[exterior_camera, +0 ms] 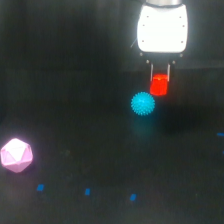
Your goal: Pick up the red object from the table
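Note:
The red object (159,86) is a small bright red-orange stubby cylinder at the upper right of the exterior view. My gripper (160,76) hangs from a white body (162,29) straight above it, and its two thin fingers (151,71) stand on either side of the object's top. The fingers look closed on it. Whether the object rests on the dark table (100,150) or is lifted off it I cannot tell. A cyan spiky ball (143,104) sits just below and to the left of the red object, close to it.
A larger pink polyhedron (16,155) lies at the left edge of the exterior view. A few small blue marks (87,191) dot the table near the bottom.

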{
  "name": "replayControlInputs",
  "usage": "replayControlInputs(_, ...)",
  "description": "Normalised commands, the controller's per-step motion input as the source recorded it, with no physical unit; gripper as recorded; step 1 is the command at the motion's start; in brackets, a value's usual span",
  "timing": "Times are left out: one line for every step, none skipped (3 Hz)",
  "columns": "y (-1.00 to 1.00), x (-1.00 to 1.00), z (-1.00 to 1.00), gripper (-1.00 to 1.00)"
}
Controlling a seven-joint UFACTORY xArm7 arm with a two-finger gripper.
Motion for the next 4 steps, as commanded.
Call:
replayControlInputs(-0.44, 0.64, -0.04, -0.81)
replayControlInputs(0.02, 0.50, -0.17, -1.00)
replayControlInputs(0.06, 0.10, 0.10, -1.00)
replayControlInputs(0.07, 0.40, 0.87, -1.00)
